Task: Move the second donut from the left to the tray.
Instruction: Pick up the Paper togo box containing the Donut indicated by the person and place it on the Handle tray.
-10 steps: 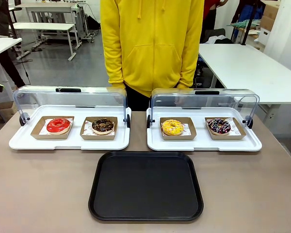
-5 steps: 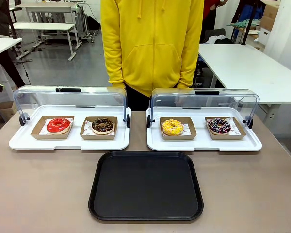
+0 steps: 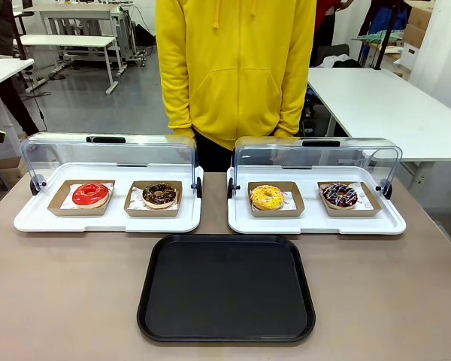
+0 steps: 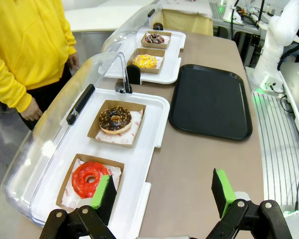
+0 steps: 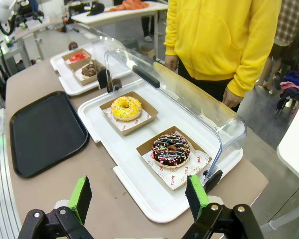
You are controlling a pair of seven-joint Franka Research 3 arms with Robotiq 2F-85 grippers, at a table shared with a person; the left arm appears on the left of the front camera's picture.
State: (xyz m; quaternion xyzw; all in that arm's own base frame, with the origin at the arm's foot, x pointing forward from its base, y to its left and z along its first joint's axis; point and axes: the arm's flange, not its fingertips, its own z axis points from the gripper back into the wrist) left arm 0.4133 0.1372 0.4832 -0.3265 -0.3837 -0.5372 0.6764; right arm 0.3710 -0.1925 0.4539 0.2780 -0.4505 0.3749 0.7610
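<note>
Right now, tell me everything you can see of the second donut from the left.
The second donut from the left is a ring with dark chocolate glaze flecked with small light crumbs. It lies flat and whole on white printed paper in a shallow brown cardboard holder on the left white display tray, clear lid open behind it, beside the red-glazed donut. Nothing else touches it.

Second donut from the left point(image 3: 160, 195) on the left display tray point(image 3: 30, 220), tray point(image 3: 225, 289) before it, person point(image 3: 235, 68) behind.

Chocolate donut point(image 3: 160, 195), perhaps crumb-speckled, in a cardboard holder point(image 3: 134, 207) beyond the left corner of the black tray point(image 3: 226, 289).
</note>
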